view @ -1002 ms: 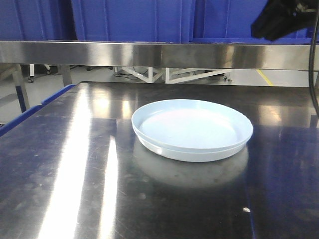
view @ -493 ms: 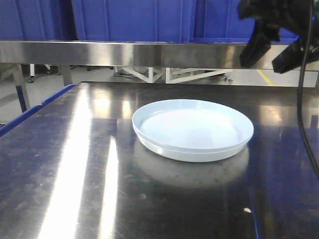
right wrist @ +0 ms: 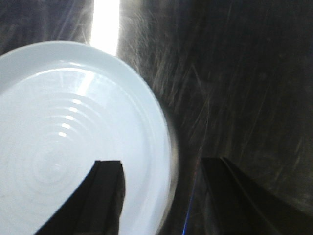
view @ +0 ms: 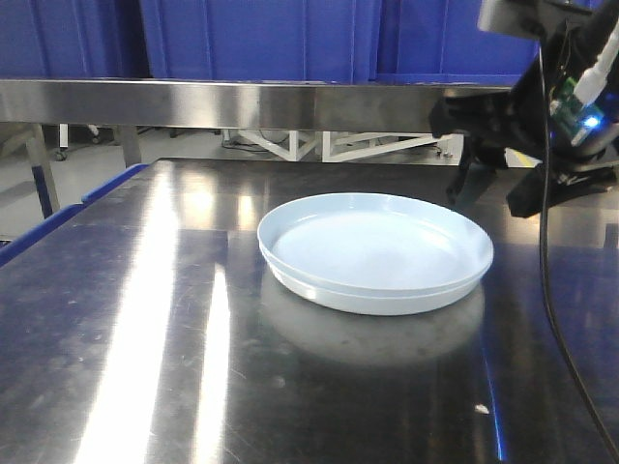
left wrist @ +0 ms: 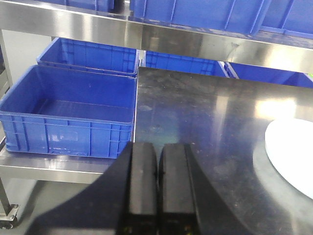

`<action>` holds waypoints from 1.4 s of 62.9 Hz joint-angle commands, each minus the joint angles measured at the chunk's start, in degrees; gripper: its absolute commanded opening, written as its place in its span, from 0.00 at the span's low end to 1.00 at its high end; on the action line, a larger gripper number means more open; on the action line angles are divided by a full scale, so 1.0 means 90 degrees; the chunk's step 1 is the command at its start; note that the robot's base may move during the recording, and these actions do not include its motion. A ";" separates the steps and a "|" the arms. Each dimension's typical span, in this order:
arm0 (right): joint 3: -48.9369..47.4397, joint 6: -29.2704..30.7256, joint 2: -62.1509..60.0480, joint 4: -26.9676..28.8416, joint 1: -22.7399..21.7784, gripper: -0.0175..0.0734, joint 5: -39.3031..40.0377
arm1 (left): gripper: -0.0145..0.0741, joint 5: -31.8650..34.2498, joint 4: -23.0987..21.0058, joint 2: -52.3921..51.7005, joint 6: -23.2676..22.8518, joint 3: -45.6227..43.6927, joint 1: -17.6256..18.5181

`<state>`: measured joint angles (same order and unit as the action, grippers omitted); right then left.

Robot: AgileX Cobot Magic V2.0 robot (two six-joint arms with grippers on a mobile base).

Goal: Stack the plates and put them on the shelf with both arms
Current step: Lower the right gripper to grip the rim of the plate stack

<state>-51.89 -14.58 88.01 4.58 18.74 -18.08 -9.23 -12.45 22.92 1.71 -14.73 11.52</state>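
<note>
Two plates (view: 375, 253) sit one inside the other on the table (view: 145, 338). The shelf (view: 242, 101) runs behind them, with bins (view: 251, 39) on top of it.

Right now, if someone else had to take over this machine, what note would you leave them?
Left gripper: shut, empty, held back off the near left edge of the steel table, away from the plates.
Right gripper: open, one finger over the plates and one outside their rim, not closed on them.
The plates sit mid-table, apparently one nested in the other; a seam runs round the side.
Done: the stacking, it seems.
Left: both arms grip the stack and lift it onto a shelf, probably the steel shelf behind.
</note>
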 commanded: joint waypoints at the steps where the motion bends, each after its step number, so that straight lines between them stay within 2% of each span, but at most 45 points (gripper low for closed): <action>1: -0.0178 0.0031 -0.0146 -0.0067 -0.0013 0.69 0.0454 | 0.26 0.0602 -0.0034 0.0022 -0.0029 -0.0193 0.0028; 88: -0.0178 0.0031 0.0358 -0.0067 -0.0013 0.69 0.0512 | 0.26 0.0602 -0.0034 0.0022 -0.0029 -0.0193 0.0028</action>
<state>-51.89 -14.58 93.08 4.58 18.74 -16.80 -9.23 -12.45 22.92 1.71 -14.73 11.52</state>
